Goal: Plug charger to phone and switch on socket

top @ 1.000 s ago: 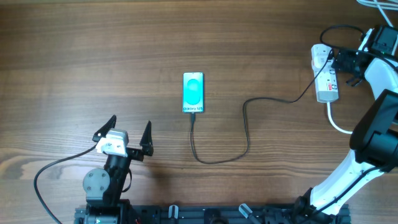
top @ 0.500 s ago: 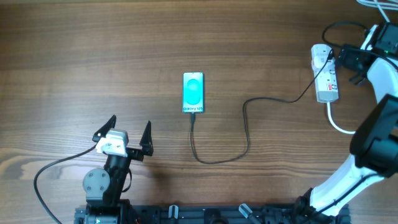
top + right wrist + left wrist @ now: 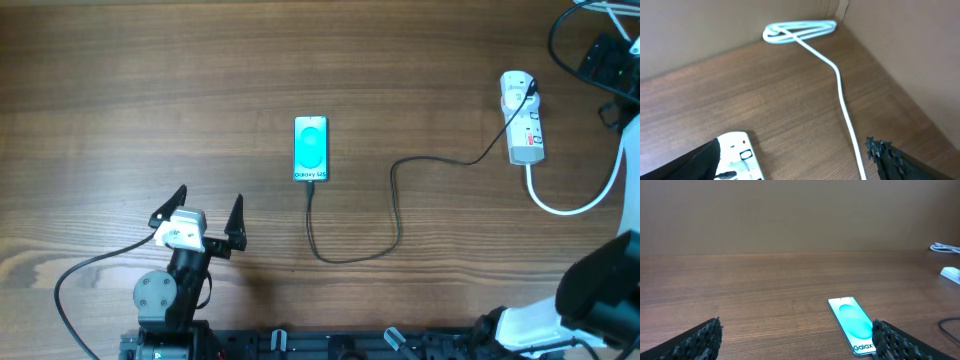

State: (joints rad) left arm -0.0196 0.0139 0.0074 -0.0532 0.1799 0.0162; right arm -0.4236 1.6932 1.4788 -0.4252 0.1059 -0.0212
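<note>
The phone (image 3: 311,148) lies flat mid-table with its turquoise screen lit. The charger (image 3: 394,205), a thin black cable, runs from the phone's near short edge, loops toward me, then climbs right to the socket (image 3: 522,120). This white strip lies at the far right, and its switches are too small to read. My left gripper (image 3: 209,198) stands open and empty on the near left, with the phone (image 3: 852,325) ahead of its right finger. My right gripper (image 3: 792,150) is open and empty, raised by the far right corner, with the socket's end (image 3: 737,157) below its left finger.
The socket's thick white lead (image 3: 570,205) curves right off the strip. In the right wrist view the lead (image 3: 840,90) ends in a coil (image 3: 800,30) by the wall corner. The right arm's base (image 3: 600,300) fills the near right.
My right arm has pulled back from the socket toward the far right corner, leaving the strip uncovered. The left arm, phone and cable have not moved.
</note>
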